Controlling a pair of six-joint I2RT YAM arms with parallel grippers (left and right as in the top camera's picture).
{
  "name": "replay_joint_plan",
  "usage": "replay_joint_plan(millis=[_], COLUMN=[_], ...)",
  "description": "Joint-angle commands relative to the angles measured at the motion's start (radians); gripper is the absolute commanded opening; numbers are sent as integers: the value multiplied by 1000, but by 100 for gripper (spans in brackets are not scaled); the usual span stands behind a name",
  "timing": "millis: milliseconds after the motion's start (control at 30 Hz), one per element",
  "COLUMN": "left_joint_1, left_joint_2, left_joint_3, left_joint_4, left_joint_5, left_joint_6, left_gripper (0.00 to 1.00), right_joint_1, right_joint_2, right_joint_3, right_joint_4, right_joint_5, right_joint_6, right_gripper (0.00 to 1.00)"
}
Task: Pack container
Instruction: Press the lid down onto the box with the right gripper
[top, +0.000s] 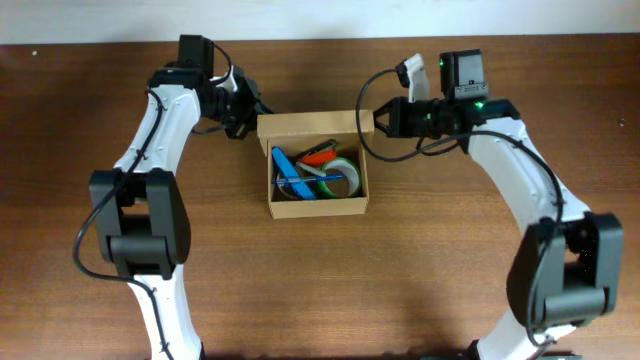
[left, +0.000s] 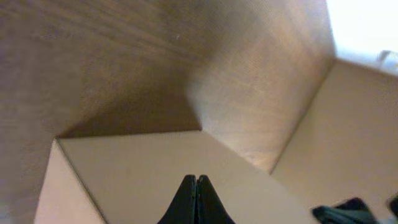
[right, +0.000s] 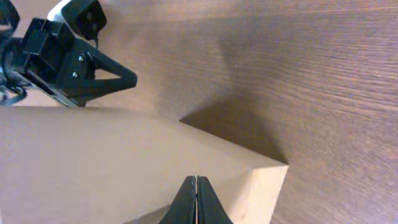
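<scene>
The left gripper (top: 250, 120), from overhead: closed, tips at the back left corner of the container (top: 318, 207), right against the raised flap lid (top: 315, 123). The right gripper (top: 374, 120): closed as well, at the container's back right corner, meeting the same flap lid from the opposite end. Container in the middle of the table (top: 320, 290), uncovered, flap lid standing along its far edge. Inside the container: a blue item (top: 285, 172) toward its left wall, a red-orange item (top: 320, 155) near its back wall, a pale green tape roll (top: 342, 175) toward its right wall.

Left wrist view: fingers (left: 185, 205) pressed together with only a hairline seam between them, nothing pinched, tips probably touching a tan cardboard face of the container (left: 143, 168), though not certain at this steep angle. Wood grain of the table (left: 93, 62) beyond the container's edge, and a second cardboard panel of the container on the right of that face.

Right wrist view: fingers (right: 205, 208) closed the same way, tip to tip, nothing between them, over the broad tan flap lid (right: 93, 162). A sharp corner of the container just right of the fingers, table (right: 323, 93) beyond it. Left gripper (right: 132, 78) at the container's far end, black, tapering to a closed point against the cardboard.
</scene>
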Motion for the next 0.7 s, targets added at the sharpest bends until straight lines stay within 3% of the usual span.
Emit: replay_joint_plan(millis=[0,333,667], left_joint_1=[-18,-47,-53], left_joint_2=[8,8,8], left_joint_3=[68,187,338], left_joint_4=[-74,-210,-421], left_joint_5=[-95,-199,-496], left_joint_6=[108,162,187], left_gripper=[2,2,2], right_joint_1=[54,154,365], right_joint_2=[-63,-85,-100], right_joint_3=[15,16,53], right_joint_4=[-40,-152,-288], right_joint_5=[97,148,504], right_joint_6=[-72,-121,-105], right_gripper=[4,4,3])
